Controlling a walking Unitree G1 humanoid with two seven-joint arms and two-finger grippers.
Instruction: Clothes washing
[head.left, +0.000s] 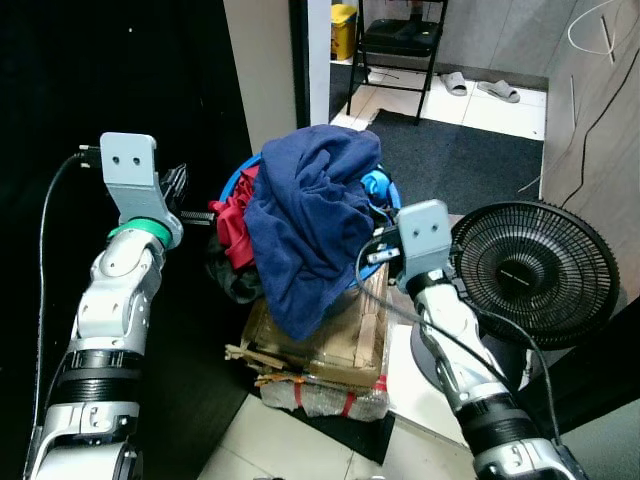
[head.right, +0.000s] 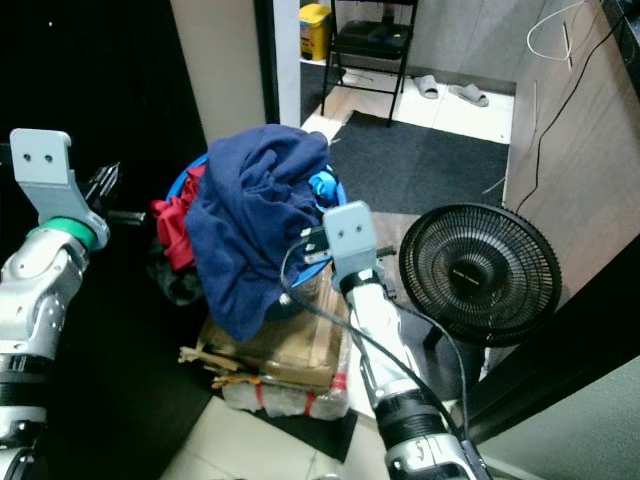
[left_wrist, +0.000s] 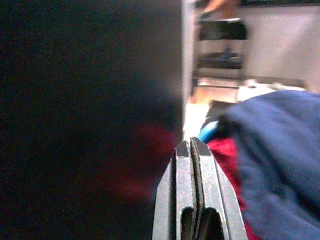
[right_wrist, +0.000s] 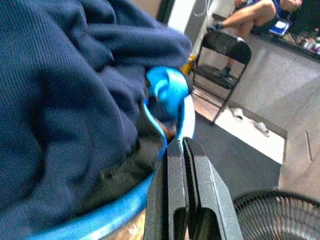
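We flank the blue basket (head.left: 385, 190) on its crate, left gripper (left_wrist: 193, 150) and right gripper (right_wrist: 181, 150) both pressed together, empty. The heaped clothes (head.left: 305, 215) look soft, bulky; grip the basket's rim.

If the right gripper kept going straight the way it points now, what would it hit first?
Most likely the blue basket handle: the right gripper, shut, has its tips just short of it, with the navy garment heaped beside. Depth is hard to judge, so the tips may already touch the handle.
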